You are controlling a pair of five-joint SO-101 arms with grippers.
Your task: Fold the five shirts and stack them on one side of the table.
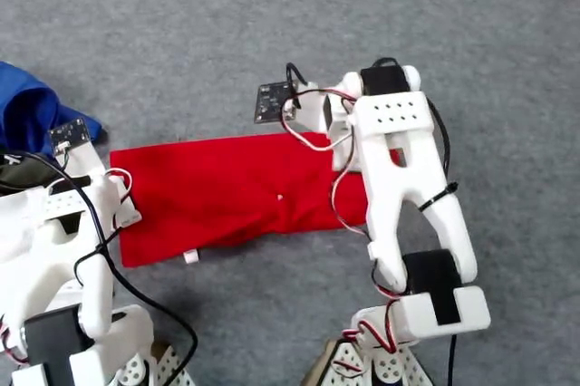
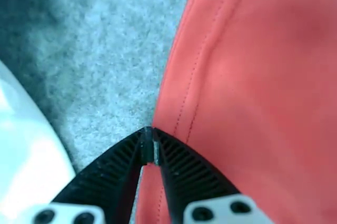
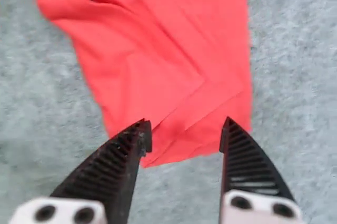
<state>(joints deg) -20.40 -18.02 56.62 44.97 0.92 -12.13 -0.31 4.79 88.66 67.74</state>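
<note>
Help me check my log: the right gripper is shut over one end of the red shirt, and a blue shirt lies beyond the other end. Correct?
Not quite. The right gripper is open, not shut: the right wrist view shows its jaws apart over one end of the red shirt. The blue shirt does lie beyond the other end.

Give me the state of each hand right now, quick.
Left hand: closed at the hem of the red fabric shirt; a pinch on it cannot be told.
Right hand: open over that shirt, holding nothing.
</note>
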